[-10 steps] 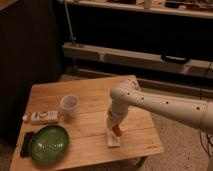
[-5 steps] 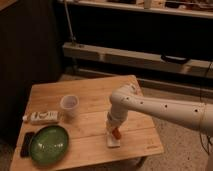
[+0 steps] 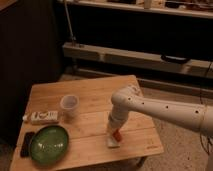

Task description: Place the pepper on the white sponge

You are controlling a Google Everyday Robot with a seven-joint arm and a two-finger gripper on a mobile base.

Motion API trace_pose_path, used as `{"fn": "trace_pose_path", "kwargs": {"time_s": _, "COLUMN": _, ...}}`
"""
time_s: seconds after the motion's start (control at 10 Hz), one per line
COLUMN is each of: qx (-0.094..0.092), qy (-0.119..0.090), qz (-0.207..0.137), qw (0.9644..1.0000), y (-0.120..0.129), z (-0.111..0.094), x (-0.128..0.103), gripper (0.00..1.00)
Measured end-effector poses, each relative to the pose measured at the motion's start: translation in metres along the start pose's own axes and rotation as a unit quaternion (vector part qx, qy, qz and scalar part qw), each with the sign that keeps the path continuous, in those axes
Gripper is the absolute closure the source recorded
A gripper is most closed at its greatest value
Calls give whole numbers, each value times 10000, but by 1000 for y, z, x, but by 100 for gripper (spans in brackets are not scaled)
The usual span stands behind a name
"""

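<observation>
The red-orange pepper (image 3: 116,134) shows as a small bright spot at the tip of my gripper (image 3: 115,132), right above the white sponge (image 3: 113,141). The sponge lies flat on the wooden table (image 3: 95,100), near its front right edge. My white arm reaches in from the right and bends down over the sponge. The gripper hides most of the pepper and part of the sponge. The pepper is at or just above the sponge's top; I cannot tell whether it touches.
A green bowl (image 3: 48,144) sits at the front left. A clear cup (image 3: 69,106) stands mid-table. A bottle with a white printed label (image 3: 43,117) lies at the left edge, a dark flat object (image 3: 26,144) beside the bowl. Dark shelving stands behind.
The arm has shifted slightly, and the gripper with the pepper has stayed low over the sponge. Nothing else on the table has moved.
</observation>
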Motion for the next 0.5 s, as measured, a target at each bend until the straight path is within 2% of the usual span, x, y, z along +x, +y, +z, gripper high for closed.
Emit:
{"fn": "trace_pose_path", "kwargs": {"time_s": 0.2, "qx": 126, "qy": -10, "qz": -78, "qw": 9999, "y": -2, "z": 2, "x": -4, "gripper": 99}}
{"fn": "trace_pose_path", "kwargs": {"time_s": 0.5, "qx": 183, "qy": -36, "qz": -160, "qw": 9997, "y": -4, "z": 6, "x": -5, "gripper": 99}}
